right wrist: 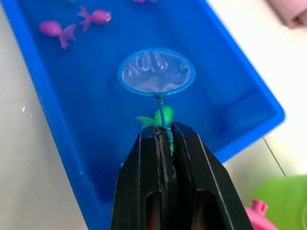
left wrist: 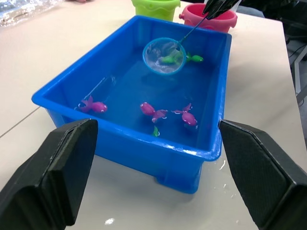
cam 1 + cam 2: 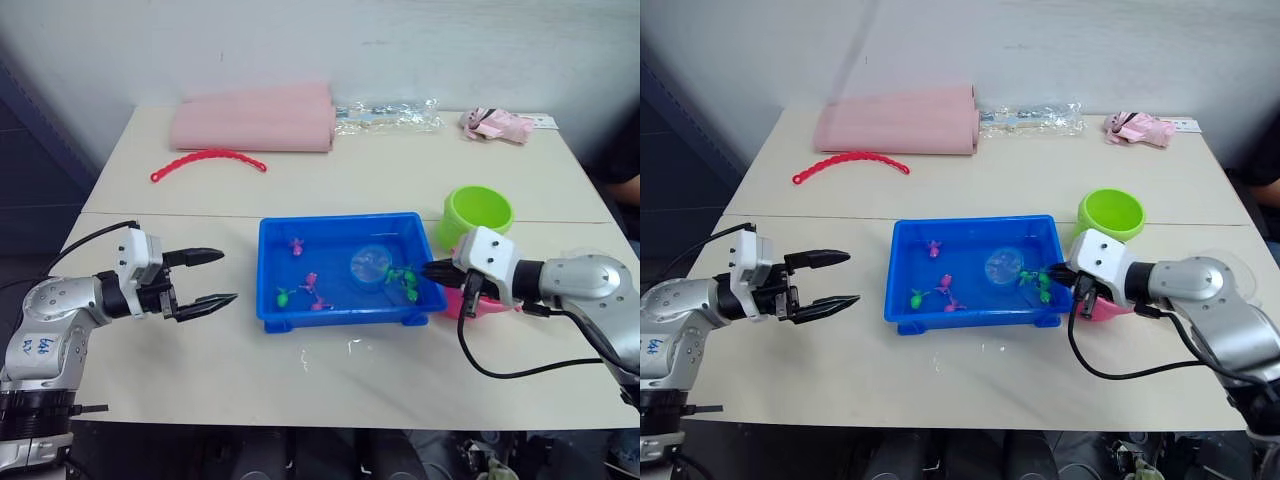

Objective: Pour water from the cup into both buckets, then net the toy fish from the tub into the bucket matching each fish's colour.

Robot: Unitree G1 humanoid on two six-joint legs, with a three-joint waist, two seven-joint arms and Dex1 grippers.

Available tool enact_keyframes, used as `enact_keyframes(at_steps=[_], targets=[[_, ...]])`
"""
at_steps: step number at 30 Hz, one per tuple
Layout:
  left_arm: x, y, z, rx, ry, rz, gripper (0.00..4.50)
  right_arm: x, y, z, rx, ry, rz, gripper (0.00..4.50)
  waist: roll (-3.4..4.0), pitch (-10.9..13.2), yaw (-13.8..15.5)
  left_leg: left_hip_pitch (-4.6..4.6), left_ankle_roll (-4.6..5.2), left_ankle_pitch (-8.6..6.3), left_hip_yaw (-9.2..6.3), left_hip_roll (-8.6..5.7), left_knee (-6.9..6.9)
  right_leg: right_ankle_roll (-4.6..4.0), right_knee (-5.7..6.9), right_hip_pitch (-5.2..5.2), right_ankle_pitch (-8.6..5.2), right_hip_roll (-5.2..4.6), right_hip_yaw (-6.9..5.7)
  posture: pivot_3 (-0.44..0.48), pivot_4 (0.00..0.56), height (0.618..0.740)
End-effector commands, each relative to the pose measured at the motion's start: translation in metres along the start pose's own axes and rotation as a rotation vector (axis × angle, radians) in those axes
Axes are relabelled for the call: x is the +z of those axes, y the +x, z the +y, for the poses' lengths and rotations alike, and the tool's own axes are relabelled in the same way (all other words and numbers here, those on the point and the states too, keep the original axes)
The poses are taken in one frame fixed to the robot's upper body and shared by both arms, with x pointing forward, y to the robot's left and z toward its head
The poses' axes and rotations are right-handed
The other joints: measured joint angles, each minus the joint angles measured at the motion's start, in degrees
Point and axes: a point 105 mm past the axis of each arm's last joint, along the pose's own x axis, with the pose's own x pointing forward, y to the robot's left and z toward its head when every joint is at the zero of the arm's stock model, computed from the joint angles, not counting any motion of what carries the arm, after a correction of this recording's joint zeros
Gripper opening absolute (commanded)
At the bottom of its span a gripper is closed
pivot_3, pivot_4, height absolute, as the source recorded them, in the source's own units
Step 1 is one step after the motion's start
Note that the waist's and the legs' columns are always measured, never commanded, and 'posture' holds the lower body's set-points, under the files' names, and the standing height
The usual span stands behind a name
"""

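My right gripper (image 1: 163,132) pinches the net (image 1: 156,72) handle, hoop over the tub (image 3: 270,300) to scoop green fish (image 1: 156,119); left gripper (image 3: 212,278) waits wide open beside it.

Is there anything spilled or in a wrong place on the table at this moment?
Yes, a little. Small wet spots lie on the table just in front of the tub, which looks like spilled water. Otherwise nothing stands out: the tub sits flat and the green bucket is upright.

The table (image 3: 400,180) carries the tub (image 3: 345,312), green bucket (image 3: 474,215) — pink roll (image 3: 255,120), red strip (image 3: 207,160).
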Motion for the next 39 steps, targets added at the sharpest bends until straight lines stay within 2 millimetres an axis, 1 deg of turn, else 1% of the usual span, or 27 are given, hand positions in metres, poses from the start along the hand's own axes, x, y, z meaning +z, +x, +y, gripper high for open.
enact_keyframes(at_steps=[1,4,8,10,13,18,21,23,27,30,33,39], targets=[[0.009,-0.002,-0.012,-0.043,0.041,0.008,4.36,0.003,0.006,0.002,0.088,-0.082,0.011,0.00,0.00,0.0,0.0,0.01,0.00,0.00,0.00,0.01,0.00,0.00,0.01,0.01,0.00,-0.01,-0.01,0.000,0.150,0.740],[0.006,-0.001,-0.022,-0.085,0.028,0.027,4.36,0.002,0.012,0.005,0.157,-0.132,0.033,0.00,0.00,0.0,-0.2,0.01,0.00,0.00,0.01,0.02,-0.02,0.00,0.02,-0.02,0.00,0.01,0.01,0.000,0.150,0.740],[0.004,0.001,-0.030,-0.141,0.024,0.056,4.36,0.010,0.023,0.011,0.255,-0.171,0.010,0.00,0.01,0.0,-0.3,0.01,-0.02,0.00,0.03,0.04,-0.03,0.00,0.03,-0.05,0.00,0.03,0.03,0.000,0.150,0.740],[0.005,0.001,-0.031,-0.150,0.022,0.058,4.36,0.013,0.026,0.012,0.274,-0.180,-0.002,0.00,0.01,0.0,-0.2,0.02,-0.02,0.00,0.04,0.04,-0.02,0.00,0.05,-0.06,0.00,0.04,0.03,0.000,0.150,0.740],[0.005,0.002,-0.030,-0.172,0.024,0.074,4.36,0.020,0.037,0.016,0.325,-0.177,-0.027,0.00,0.00,0.0,-0.2,0.01,-0.02,0.00,0.03,0.03,-0.02,0.00,0.05,-0.07,0.00,0.04,0.03,0.000,0.150,0.740],[0.004,0.003,-0.028,-0.184,0.027,0.089,4.36,0.025,0.052,0.021,0.363,-0.141,-0.065,0.00,0.00,0.0,-0.2,0.01,-0.03,0.00,0.04,0.03,-0.02,-0.01,0.08,-0.07,0.00,0.04,0.03,0.000,0.150,0.740],[0.004,0.003,-0.028,-0.183,0.030,0.089,4.36,0.016,0.061,0.030,0.398,-0.096,-0.068,0.00,0.00,0.0,-0.2,0.00,-0.03,0.00,0.04,0.03,-0.02,0.00,0.31,-0.08,0.00,0.04,0.03,0.000,0.150,0.740],[0.005,0.003,-0.028,-0.177,0.031,0.088,4.36,0.016,0.065,0.036,0.412,-0.052,-0.090,0.00,0.00,0.0,-0.2,0.00,-0.03,0.00,0.04,0.02,-0.02,0.00,0.32,-0.08,0.00,0.04,0.03,0.000,0.150,0.740],[0.009,-0.001,-0.017,-0.093,0.019,0.046,4.36,0.025,0.067,0.041,0.428,0.038,-0.162,0.00,0.00,0.0,-0.2,0.01,-0.03,0.00,0.04,0.03,-0.01,-0.01,0.36,-0.08,-0.01,0.05,0.03,0.000,0.150,0.740],[0.007,-0.004,-0.017,-0.081,0.017,0.056,4.36,0.026,0.068,0.042,0.432,0.097,-0.188,0.00,0.00,0.0,-0.2,0.00,-0.04,0.00,0.03,0.03,-0.03,-0.01,0.35,-0.08,-0.01,0.05,0.03,0.000,0.150,0.740],[0.006,-0.004,-0.018,-0.077,0.016,0.057,4.36,0.025,0.065,0.041,0.439,0.118,-0.192,0.00,0.00,0.0,-0.2,0.01,-0.04,-0.01,0.04,0.03,-0.04,-0.01,0.34,-0.09,-0.01,0.05,0.03,0.000,0.150,0.740],[0.003,-0.005,-0.017,-0.074,0.016,0.065,4.36,0.032,0.054,0.034,0.437,0.163,-0.228,0.00,0.01,0.0,-0.2,0.00,-0.04,-0.01,0.04,0.03,-0.04,-0.01,0.34,-0.08,-0.01,0.04,0.03,0.000,0.150,0.740]])
